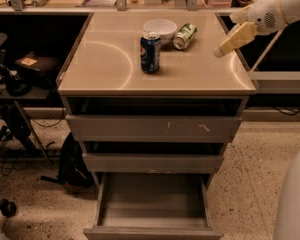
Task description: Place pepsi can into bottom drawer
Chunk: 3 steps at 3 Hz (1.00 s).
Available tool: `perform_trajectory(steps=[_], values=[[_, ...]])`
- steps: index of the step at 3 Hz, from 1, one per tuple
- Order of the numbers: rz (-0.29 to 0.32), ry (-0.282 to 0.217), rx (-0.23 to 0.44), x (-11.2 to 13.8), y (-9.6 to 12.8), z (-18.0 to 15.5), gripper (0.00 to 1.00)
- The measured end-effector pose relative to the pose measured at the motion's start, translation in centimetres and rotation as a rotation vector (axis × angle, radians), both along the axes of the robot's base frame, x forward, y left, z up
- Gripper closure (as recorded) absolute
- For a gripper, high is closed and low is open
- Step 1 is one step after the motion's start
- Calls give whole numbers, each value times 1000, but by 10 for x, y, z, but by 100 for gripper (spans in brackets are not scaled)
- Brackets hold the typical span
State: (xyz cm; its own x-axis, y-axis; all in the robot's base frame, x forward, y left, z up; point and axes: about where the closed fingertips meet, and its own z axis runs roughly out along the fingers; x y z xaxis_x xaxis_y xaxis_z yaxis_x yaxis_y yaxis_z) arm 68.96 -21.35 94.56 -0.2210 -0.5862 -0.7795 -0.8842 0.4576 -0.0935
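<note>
the arm (286, 5) is a smooth white rounded shell with a thin orange line curving across it and a small round patch of dotted holes. its gripper (222, 50), pale yellow and tapering, sits at the view's upper right.

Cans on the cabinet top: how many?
2. The pepsi can stands upright on the cabinet top; a green can lies on its side beside the white bowl. The gripper hangs above the right edge.

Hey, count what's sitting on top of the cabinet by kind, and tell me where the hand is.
Cans: 2 (pepsi can, green can)
Bowls: 1 (white bowl)
Total: 3
Hand: over the right edge of the cabinet top, touching none.
</note>
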Motion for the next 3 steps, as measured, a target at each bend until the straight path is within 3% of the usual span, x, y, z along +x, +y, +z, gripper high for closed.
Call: perform_trajectory(steps=[1,2,3], values=[[-123,-96,136,56,-10,13,0],[-121,-95,138,56,-10,12,0],[1,-48,212,43,25,-6,0]])
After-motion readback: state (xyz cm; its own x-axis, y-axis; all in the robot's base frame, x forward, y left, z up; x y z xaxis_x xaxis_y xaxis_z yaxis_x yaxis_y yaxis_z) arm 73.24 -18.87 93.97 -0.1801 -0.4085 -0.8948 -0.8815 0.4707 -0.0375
